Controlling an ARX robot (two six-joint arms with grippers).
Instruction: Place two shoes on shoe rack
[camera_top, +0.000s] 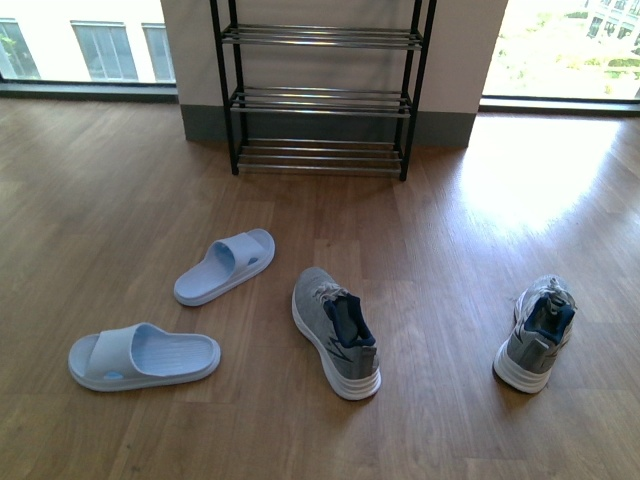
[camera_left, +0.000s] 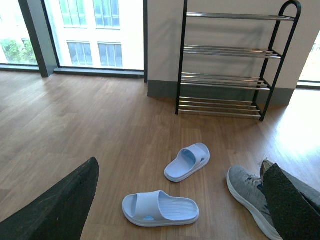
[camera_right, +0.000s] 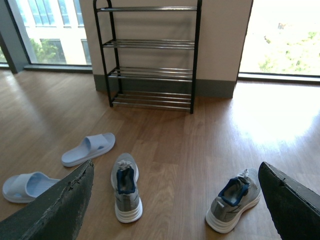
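- The left gripper (camera_left: 180, 169) hung above the floor (camera_top: 450, 250); its two dark fingers (camera_left: 65, 205) stood wide apart, holding nothing.
- Two pale blue slides lay on the left, one nearer the robot (camera_top: 143, 356) and one further off (camera_top: 225, 265); both showed in the gap between the left gripper's fingers.
- The centre sneaker (camera_top: 335, 335), grey with a white sole, stood upright on the floor, toe toward the shoe rack (camera_top: 320, 98); in the left wrist view one finger partly hid it, and contact could not be told.
- The shoe rack stood against the wall, well beyond both shoes; its chrome tiers were bare.
- The right-hand sneaker (camera_top: 537, 335) stood upright, well apart from its mate.
- The right gripper (camera_right: 176, 167) had its fingers (camera_right: 60, 205) spread wide, gripping nothing; both sneakers showed between them on the floor below.
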